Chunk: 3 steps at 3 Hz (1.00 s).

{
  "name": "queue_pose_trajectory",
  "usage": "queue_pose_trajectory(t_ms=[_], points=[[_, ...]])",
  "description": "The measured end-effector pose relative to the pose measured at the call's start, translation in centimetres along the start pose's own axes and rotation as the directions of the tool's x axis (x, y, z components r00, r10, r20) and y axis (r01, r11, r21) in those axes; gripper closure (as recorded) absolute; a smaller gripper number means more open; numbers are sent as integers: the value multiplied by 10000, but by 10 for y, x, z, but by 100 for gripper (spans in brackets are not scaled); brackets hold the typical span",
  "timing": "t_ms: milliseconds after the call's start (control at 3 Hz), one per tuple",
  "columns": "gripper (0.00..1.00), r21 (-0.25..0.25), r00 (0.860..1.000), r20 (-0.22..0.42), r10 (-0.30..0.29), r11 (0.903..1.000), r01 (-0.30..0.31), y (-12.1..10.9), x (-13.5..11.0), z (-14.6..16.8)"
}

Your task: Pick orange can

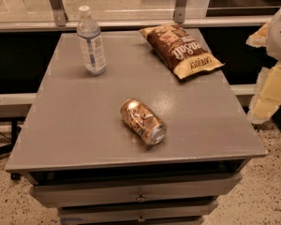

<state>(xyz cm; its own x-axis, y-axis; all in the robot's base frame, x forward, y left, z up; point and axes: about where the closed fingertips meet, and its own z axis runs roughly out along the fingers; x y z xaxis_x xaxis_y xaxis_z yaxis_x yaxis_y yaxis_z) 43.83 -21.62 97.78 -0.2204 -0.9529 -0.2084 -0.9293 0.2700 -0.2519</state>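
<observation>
The orange can (pixel 143 121) lies on its side on the grey table top (pixel 75 116), a little right of the middle and towards the front. It is shiny copper-orange with whitish swirls, and its silver end faces the front right. My gripper (pixel 270 74) shows at the right edge of the camera view as white and pale yellow parts. It is off the table's right side, well apart from the can and higher than the table top. It holds nothing that I can see.
A clear water bottle (pixel 91 41) stands upright at the back left of the table. A brown-and-yellow chip bag (pixel 180 48) lies flat at the back right. Drawers (pixel 140 193) sit under the top. A railing (pixel 131 22) runs behind the table.
</observation>
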Motion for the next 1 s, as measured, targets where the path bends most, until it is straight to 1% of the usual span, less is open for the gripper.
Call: queue_pose_trajectory(t_ms=[333,667,1000], points=[[0,0,10000,0,0,10000,0,0,0,0],[0,-574,9989,423,226,9981,-201,4,-25,25],[0,-1597,9881,1317,788,9855,-573,18,-79,63]])
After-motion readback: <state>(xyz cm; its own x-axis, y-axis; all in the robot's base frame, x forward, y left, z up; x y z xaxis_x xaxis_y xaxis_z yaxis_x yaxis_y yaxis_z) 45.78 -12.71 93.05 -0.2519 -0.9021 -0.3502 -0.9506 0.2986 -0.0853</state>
